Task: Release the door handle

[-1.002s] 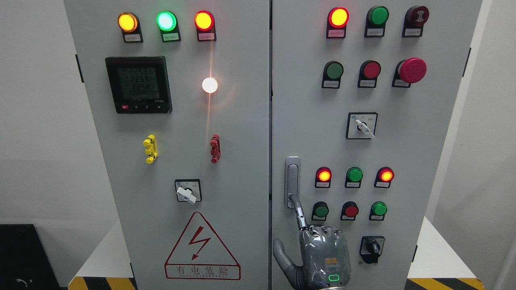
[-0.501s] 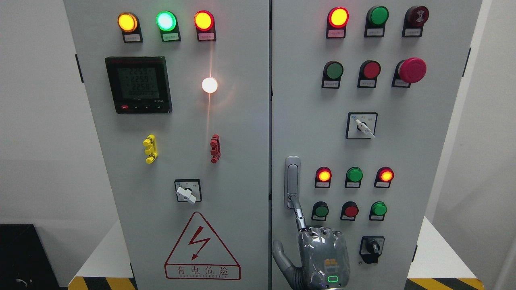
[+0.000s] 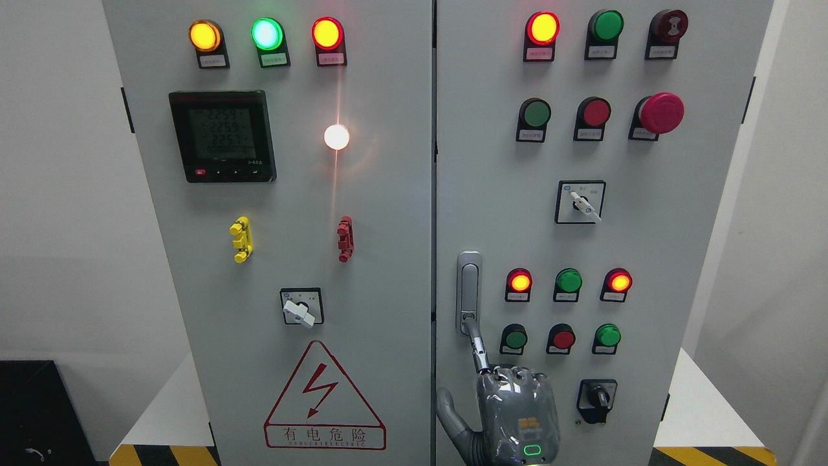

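A silver vertical door handle (image 3: 468, 285) sits on the left edge of the right cabinet door (image 3: 647, 259). My right hand (image 3: 515, 411) rises from the bottom edge, right of the middle, with its back toward me. Its index finger (image 3: 477, 346) points up and its tip touches the lower end of the handle. The other fingers are curled into the palm and the thumb sticks out to the left. The hand holds nothing. My left arm is out of view.
The right door carries lit and unlit round buttons, a red mushroom stop button (image 3: 661, 112) and two rotary switches (image 3: 581, 202). The left door (image 3: 291, 259) has a meter (image 3: 223, 136), lamps and a red hazard triangle (image 3: 323, 401). White walls stand on both sides.
My right hand has sunk slightly. The index fingertip is still at the handle's lower end. The door has not moved.
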Motion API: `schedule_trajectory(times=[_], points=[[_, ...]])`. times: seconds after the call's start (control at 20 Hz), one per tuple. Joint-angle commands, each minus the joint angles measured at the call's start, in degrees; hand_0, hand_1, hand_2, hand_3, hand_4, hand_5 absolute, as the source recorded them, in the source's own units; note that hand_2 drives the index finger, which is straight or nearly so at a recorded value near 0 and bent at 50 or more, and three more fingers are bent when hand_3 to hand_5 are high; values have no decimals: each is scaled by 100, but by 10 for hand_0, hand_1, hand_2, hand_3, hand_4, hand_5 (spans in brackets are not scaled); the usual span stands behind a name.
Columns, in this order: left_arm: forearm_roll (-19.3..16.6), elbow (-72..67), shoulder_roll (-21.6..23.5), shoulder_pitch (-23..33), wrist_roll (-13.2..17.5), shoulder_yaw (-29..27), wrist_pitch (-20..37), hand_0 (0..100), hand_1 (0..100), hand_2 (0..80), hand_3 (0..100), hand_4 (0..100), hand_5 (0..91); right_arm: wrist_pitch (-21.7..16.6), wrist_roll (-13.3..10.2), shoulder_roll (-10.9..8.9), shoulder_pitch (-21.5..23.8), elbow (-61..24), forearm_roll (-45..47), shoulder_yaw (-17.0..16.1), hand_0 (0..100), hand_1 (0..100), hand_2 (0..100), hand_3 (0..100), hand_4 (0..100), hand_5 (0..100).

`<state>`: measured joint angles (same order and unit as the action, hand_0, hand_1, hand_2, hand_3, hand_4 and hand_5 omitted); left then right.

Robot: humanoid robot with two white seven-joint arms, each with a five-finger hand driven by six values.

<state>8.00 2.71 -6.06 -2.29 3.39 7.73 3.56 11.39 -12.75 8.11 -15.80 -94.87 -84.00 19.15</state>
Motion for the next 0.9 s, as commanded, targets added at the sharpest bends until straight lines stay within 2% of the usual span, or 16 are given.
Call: schedule_trajectory(times=[0.0,0.85], points=[[0,2,0,0,4,0,5,120,556,0,0,0,0,3,0,6,24,30,-2,-8,457,287,5,1000,1000,1000],[0,2,0,0,4,0,-4,120,556,0,0,0,0,12,9,-3,103,30,-2,-17,455,288,12,1000,1000,1000]])
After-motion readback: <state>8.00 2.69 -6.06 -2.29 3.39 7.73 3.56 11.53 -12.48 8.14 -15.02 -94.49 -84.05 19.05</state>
